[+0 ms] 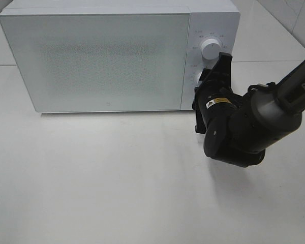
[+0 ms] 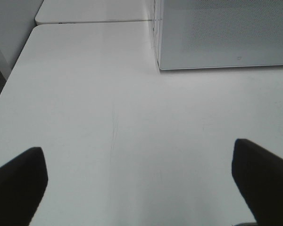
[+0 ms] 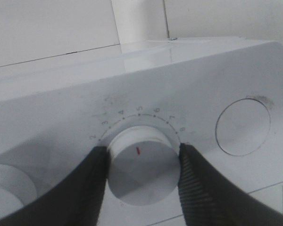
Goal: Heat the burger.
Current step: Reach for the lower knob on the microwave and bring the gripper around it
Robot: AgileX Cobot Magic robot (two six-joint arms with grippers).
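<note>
One microwave (image 1: 91,61), far centre on the table (image 1: 117,188). Its one door (image 1: 91,30) is shut, front frosted. Control strip at its right end has two dials and one round button (image 3: 243,127). Upper dial (image 1: 211,49) is free. Lower dial (image 3: 141,172), red mark on its face, is clamped by the right tool (image 3: 142,150), one finger pressed to each side. Left tool (image 2: 139,181) is released, fingers spread wide, hanging over bare table and touching nothing, the microwave's left front corner far ahead of it. Burger: seen in no view, cannot tell where it is. Room: broad bare table all along the near side of the microwave, with only the right arm (image 1: 264,117) over its right part. A table edge shows in the left wrist view, well apart from the microwave.
</note>
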